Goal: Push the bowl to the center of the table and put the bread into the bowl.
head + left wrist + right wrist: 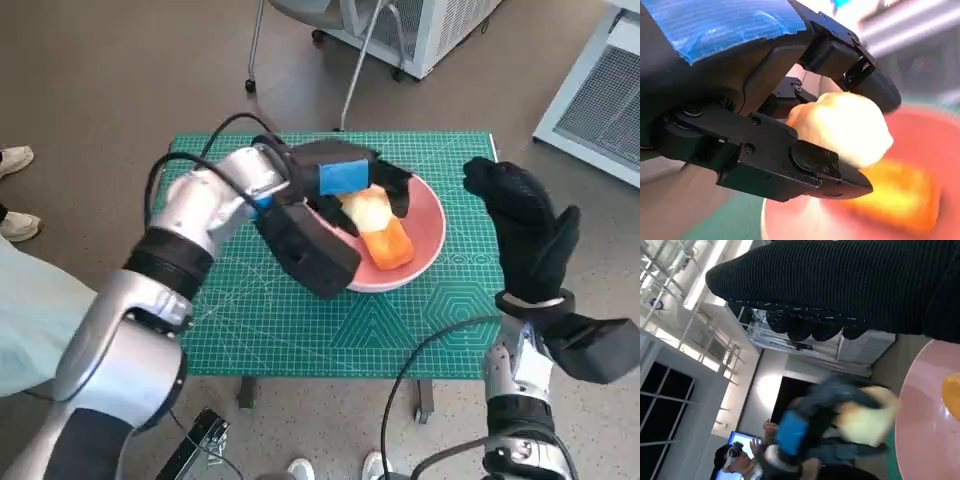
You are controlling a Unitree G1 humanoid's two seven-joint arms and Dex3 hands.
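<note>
Left robot hand (790, 145) grips the bread (845, 127), poised directly over the bowl (432, 240) w/ an orange piece inside. Right robot hand (530, 235) (empty, fingers spread) hovers beside the bowl rim, off the bench (300, 340); release is straight down.

A green cutting mat (300, 330) covers the table.

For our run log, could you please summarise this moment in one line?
left hand: holds pale bread over pink bowl | orange piece: in bowl | right hand: beside bowl, holding nothing
</note>
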